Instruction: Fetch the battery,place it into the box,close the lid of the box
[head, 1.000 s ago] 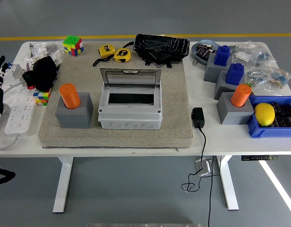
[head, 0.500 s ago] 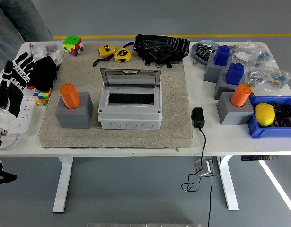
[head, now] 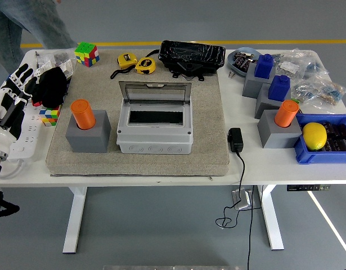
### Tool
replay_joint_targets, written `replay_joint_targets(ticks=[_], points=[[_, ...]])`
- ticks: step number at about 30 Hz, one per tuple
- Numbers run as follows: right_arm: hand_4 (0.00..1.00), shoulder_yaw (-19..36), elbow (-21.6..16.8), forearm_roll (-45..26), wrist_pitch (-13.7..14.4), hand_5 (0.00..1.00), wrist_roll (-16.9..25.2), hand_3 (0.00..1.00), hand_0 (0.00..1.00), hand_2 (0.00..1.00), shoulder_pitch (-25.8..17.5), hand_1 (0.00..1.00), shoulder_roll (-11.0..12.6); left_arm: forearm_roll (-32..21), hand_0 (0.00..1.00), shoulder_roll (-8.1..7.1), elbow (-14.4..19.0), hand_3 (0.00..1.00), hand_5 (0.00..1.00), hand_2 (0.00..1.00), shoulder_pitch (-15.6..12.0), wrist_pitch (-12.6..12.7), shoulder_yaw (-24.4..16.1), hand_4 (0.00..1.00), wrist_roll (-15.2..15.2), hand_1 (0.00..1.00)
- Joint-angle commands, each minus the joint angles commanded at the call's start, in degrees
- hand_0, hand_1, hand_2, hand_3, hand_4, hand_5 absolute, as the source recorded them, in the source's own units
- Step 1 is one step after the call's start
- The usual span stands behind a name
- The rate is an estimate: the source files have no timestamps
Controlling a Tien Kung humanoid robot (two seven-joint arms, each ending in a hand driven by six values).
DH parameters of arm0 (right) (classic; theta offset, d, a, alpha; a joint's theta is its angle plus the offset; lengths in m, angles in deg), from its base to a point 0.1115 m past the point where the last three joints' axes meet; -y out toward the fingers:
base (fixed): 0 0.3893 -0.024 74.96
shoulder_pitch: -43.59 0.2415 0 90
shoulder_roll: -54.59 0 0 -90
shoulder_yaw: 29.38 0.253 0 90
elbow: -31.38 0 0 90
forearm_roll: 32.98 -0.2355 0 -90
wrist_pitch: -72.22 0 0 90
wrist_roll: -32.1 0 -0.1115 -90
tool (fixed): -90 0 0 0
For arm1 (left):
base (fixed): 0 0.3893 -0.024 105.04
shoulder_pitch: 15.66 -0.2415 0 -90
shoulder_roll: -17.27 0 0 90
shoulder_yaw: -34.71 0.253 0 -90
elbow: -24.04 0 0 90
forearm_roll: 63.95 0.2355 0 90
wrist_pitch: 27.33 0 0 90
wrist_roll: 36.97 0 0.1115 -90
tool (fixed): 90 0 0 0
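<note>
White desk (head: 161, 171) under a tan mat (head: 206, 152): nearest, the orange battery (head: 82, 113) stands upright in its grey holder (head: 87, 134), beside the grey box (head: 154, 130) with its lid (head: 154, 91) raised. The left hand (head: 12, 98) hovers at the left edge, fingers spread and empty. Fetching has not begun; next, I judge, it must reach right and close around the battery.

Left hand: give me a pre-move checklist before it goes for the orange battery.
1. Left hand holds nothing, fingers spread: ok.
2. Orange battery upright in its grey holder, unobstructed: ok.
3. Box lid raised, opening clear: ok.
4. Hand at the battery: not ok, it is over the power strip at the table's left edge.
5. Right hand: cannot tell, out of view.
</note>
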Motion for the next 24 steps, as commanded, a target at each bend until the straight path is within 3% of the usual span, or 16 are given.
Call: replay_joint_targets(ticks=[11, 16, 17, 22, 23, 24], points=[[0.998, 0.0, 0.0, -0.16, -0.03, 0.998, 0.07, 0.779, 0.864, 0.747, 0.06, 0.798, 0.07, 1.0, 0.953, 0.01, 0.09, 0.998, 0.659, 0.998, 0.17, 0.53, -0.53, 0.998, 0.22, 0.998], [0.998, 0.06, 0.0, -0.08, -0.07, 0.998, 0.09, 0.779, 0.864, 0.747, -0.07, 0.798, -0.01, 2.2, 0.953, 0.3, -0.02, 0.998, 0.659, 0.998, 0.34, 2.7, -0.64, 0.998, 0.85, 0.998], [0.998, 0.02, 0.0, -0.11, -0.08, 0.998, 0.1, 0.779, 0.863, 0.747, -0.09, 0.798, -0.02, 2.31, 0.894, 0.37, -0.2, 0.989, 0.464, 0.98, 0.44, 2.98, -0.65, 0.998, 0.89, 0.99], [0.998, -0.06, 0.0, -0.22, -0.1, 0.998, 0.12, 0.779, 0.863, 0.747, 0.01, 0.798, -0.01, 2.87, 0.894, 0.58, -1.41, 0.989, 0.464, 0.98, 1.27, 4.07, -0.13, 0.998, 1.05, 0.99], [0.998, -0.07, 0.0, -0.24, -0.1, 0.998, 0.13, 0.779, 0.863, 0.748, 0.0, 0.798, -0.01, 3.46, 0.91, 0.66, -1.77, 0.988, 0.535, 0.984, 1.62, 4.39, 0.09, 0.998, 1.02, 0.991], [0.998, -0.07, 0.0, -0.22, -0.09, 0.998, 0.11, 0.779, 0.863, 0.748, -0.01, 0.798, -0.01, 3.82, 0.91, 0.73, -2.2, 0.988, 0.535, 0.984, 2.03, 4.51, 0.4, 0.998, 0.99, 0.991]])
